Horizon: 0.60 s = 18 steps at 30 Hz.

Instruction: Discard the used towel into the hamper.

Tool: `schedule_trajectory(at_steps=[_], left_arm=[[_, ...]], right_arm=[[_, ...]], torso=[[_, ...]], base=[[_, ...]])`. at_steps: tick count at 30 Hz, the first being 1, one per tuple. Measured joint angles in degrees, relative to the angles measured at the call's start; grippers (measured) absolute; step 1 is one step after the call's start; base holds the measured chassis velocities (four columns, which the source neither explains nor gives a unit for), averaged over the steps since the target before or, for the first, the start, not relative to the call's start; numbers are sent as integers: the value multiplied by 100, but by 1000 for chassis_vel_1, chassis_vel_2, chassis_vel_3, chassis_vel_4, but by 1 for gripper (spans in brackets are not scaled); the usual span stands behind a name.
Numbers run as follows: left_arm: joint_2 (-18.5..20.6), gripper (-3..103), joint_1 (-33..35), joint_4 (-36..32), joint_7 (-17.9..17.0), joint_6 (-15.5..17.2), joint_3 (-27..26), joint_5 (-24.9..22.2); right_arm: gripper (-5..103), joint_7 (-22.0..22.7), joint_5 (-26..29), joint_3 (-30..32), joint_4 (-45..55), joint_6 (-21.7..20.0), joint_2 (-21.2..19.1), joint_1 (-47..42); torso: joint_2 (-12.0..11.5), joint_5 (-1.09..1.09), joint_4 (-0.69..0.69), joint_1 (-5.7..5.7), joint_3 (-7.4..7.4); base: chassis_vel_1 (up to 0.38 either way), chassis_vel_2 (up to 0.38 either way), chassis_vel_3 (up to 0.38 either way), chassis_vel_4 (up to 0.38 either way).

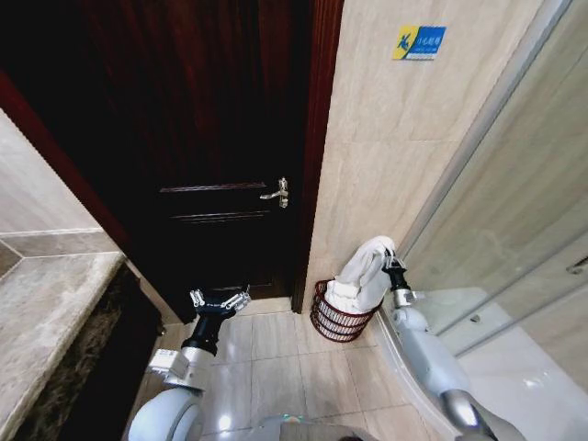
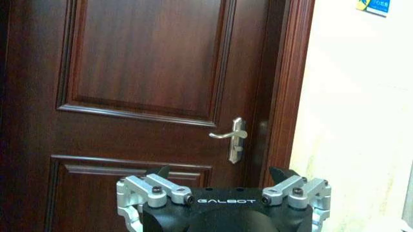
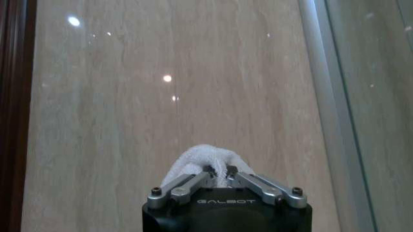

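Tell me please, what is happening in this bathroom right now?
A two-armed robot is putting a used white towel into a reddish-brown wire hamper that stands on the floor beside the dark wooden door. The right tool is shut on the top of the towel and holds it above the hamper; the towel's lower end hangs down into the hamper. The left tool is open and idle, held low in front of the door.

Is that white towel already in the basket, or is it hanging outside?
Partly in: the towel hangs from the shut right claw, its lower end inside the hamper.
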Motion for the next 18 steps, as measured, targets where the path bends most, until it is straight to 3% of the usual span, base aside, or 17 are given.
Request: schedule_trajectory(at_steps=[18], left_arm=[[0,100,0,0,0,0,0,0]], right_arm=[[3,95,192,-96,-221,-320,231,-171]], torso=[[0,-1,0,0,0]], base=[[0,0,0,0]])
